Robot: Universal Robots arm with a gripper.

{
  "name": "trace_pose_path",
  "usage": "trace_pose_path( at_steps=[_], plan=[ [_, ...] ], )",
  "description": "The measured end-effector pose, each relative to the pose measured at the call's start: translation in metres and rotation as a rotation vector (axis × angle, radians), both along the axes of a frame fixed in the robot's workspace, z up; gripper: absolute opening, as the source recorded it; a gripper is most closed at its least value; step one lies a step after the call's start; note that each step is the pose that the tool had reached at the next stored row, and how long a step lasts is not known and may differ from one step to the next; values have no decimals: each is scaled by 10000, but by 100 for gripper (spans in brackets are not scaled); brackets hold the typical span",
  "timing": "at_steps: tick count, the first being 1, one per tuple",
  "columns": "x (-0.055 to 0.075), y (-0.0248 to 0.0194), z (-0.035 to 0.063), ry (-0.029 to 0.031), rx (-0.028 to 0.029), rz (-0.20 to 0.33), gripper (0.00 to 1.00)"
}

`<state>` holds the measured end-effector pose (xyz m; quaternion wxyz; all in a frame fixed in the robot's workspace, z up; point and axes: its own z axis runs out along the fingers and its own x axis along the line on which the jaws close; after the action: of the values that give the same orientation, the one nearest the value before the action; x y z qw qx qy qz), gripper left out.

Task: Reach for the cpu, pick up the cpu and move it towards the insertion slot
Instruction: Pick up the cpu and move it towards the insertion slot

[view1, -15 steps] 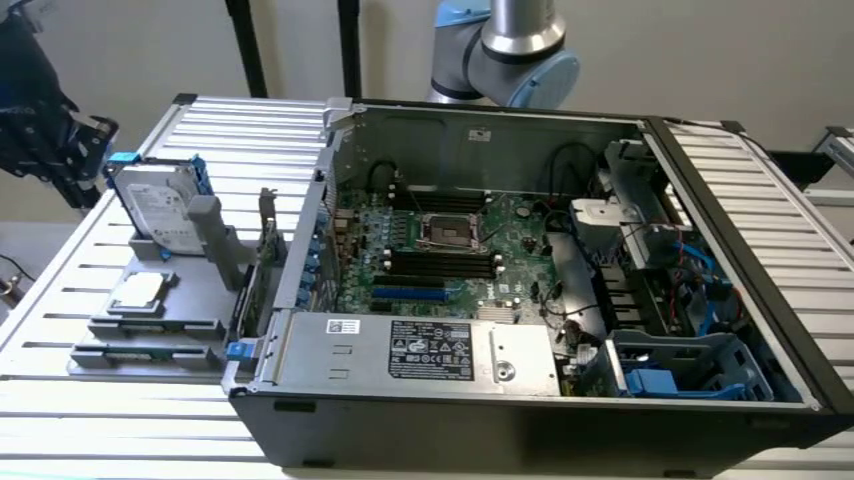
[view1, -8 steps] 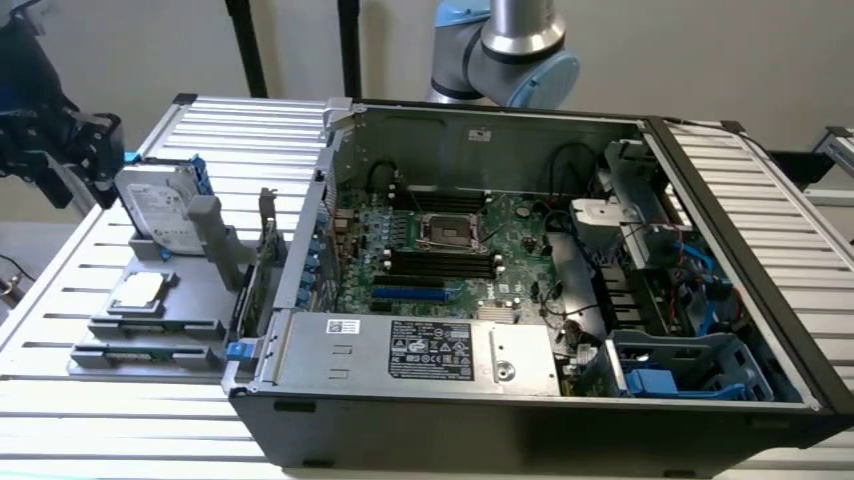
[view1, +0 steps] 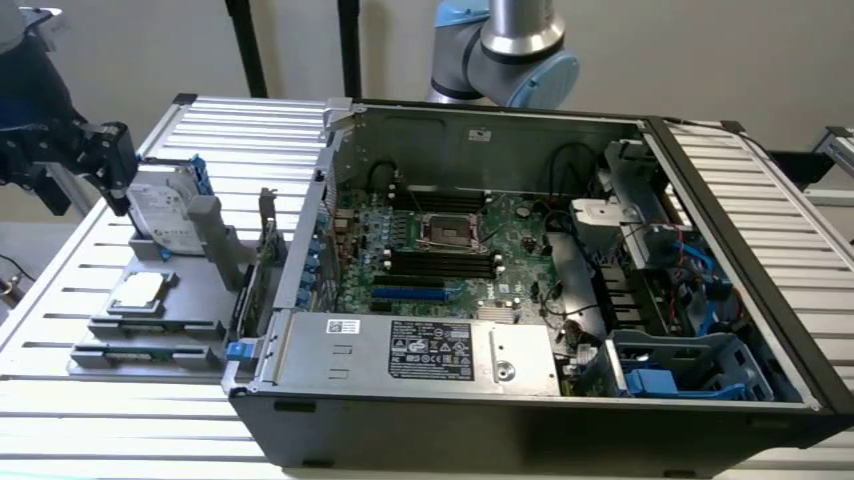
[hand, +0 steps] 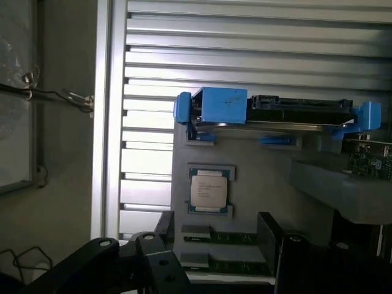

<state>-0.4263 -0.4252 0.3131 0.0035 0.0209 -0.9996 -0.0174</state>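
**Q:** Where is the cpu?
**A:** The cpu (view1: pixel 140 291) lies flat, silver face up, in a shallow recess of a grey holder (view1: pixel 200 300). It is near the holder's edge at the exterior view's left. The holder rests on a slatted metal tabletop (view1: pixel 54 290). Nothing touches the chip.

**Q:** And the gripper?
**A:** The black gripper (view1: pixel 110 160) hangs near the holder's far edge. It is just beside the top of an upright hard drive (view1: pixel 167 215) with blue brackets. In the wrist view its fingers (hand: pixel 164 223) are spread apart with nothing between them, and the chip lies beyond them.

**Q:** The insertion slot?
**A:** The insertion slot (view1: pixel 447 232), a silver frame around a dark centre, sits on the green motherboard (view1: pixel 521 250). The motherboard is inside an open computer case (view1: pixel 534 430) at the tabletop's middle. The slot is well apart from the gripper.
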Motion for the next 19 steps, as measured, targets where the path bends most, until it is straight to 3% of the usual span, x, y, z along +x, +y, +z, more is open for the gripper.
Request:
trace_pose_path(
  at_steps=[8,19],
  plan=[
    [0,23,-147,-1,1,31,65],
    [13,21,-347,0,0,58,65]
  ],
)
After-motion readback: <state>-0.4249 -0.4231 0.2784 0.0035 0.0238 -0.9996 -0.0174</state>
